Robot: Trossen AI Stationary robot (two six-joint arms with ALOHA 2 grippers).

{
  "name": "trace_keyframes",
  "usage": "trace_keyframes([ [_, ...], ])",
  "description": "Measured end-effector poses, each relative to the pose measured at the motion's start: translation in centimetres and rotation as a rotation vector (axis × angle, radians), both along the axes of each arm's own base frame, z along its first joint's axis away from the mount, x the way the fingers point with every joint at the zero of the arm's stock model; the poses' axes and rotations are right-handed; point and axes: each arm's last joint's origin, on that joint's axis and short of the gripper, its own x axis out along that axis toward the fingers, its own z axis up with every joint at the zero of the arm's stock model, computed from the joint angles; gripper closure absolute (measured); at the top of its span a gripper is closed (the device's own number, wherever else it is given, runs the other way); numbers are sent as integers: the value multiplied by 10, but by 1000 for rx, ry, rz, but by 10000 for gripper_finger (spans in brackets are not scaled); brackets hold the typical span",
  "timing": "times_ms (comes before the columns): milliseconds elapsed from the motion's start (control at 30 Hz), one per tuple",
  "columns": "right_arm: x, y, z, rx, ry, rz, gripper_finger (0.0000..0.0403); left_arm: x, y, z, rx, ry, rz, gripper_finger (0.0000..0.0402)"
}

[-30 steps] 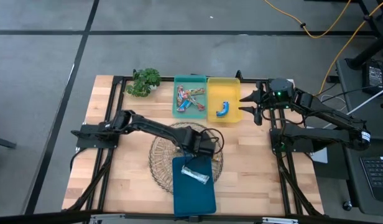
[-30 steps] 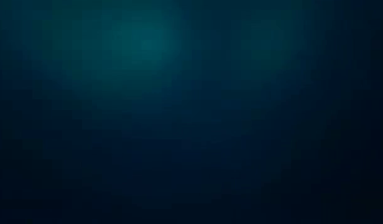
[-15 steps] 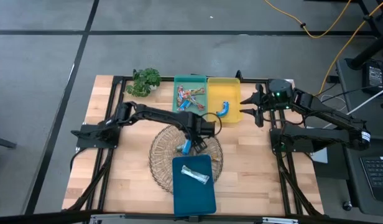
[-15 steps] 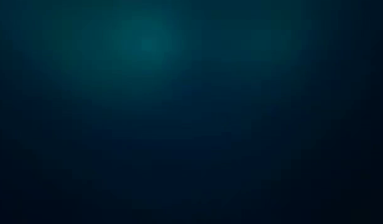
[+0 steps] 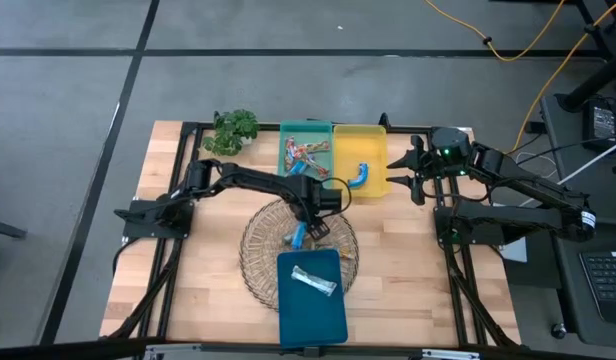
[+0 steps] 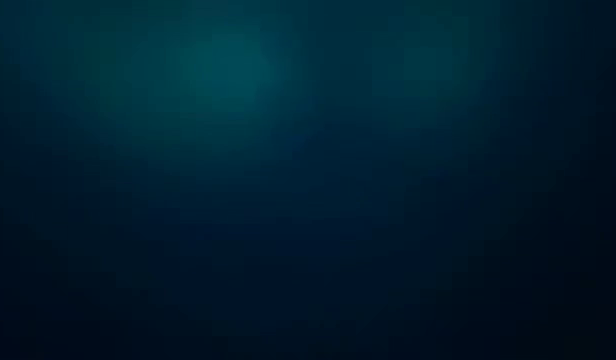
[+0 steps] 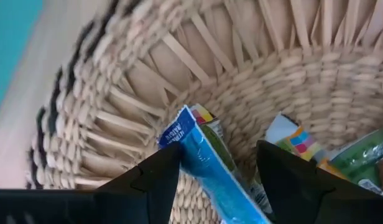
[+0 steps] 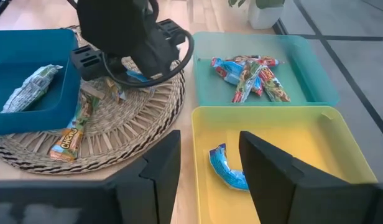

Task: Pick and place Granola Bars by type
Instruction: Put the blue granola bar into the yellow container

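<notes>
Reaching over the round woven basket (image 5: 298, 245), the left tool (image 5: 310, 222) was seen just above its far part. In the left wrist view its two dark fingers (image 7: 155, 180) were kept apart, and a blue granola bar (image 7: 207, 165) stood between them, tilted up from the basket floor. Whether the fingers were pressed on this bar could not be told. In the high view the same blue bar (image 5: 299, 236) was seen inside the basket, just beside the tool. More wrapped bars (image 7: 297, 140) were seen deeper in the basket, and in the right wrist view a brown bar (image 8: 70, 134) was laid on the woven basket near its edge.

The dark blue tray (image 5: 311, 300) was placed partly over the near side of the basket, and one silvery white bar (image 5: 315, 281) was laid in it. The green tray (image 5: 284, 165) was set at the far side of the table (image 5: 188, 290), with several red-orange bars (image 5: 305, 157) gathered inside. The yellow tray (image 5: 378, 140) was touching the green one, side by side, and one curved blue bar (image 5: 359, 176) was laid in it.

The right tool (image 5: 406, 170) was held at the right of the yellow tray, well apart from the basket. In the right wrist view its fingers (image 8: 269, 168) were seen apart with nothing between them, above the yellow tray. A small green plant (image 5: 231, 131) was stood on the far left corner of the table. The low view was dark and nothing could be told from it.
</notes>
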Motion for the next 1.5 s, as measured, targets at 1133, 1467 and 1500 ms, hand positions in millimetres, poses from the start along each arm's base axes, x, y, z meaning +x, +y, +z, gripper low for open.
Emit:
trace_keyframes([
  [1133,2,-1,2,37,-34,-34,237,-30,9,91,166,-232,191,368],
  [1467,29,-5,22,302,-322,165,228,-54,16,173,419,-593,240,364],
  [1500,34,-6,23,332,-339,182,222,-54,18,177,439,-623,223,364],
])
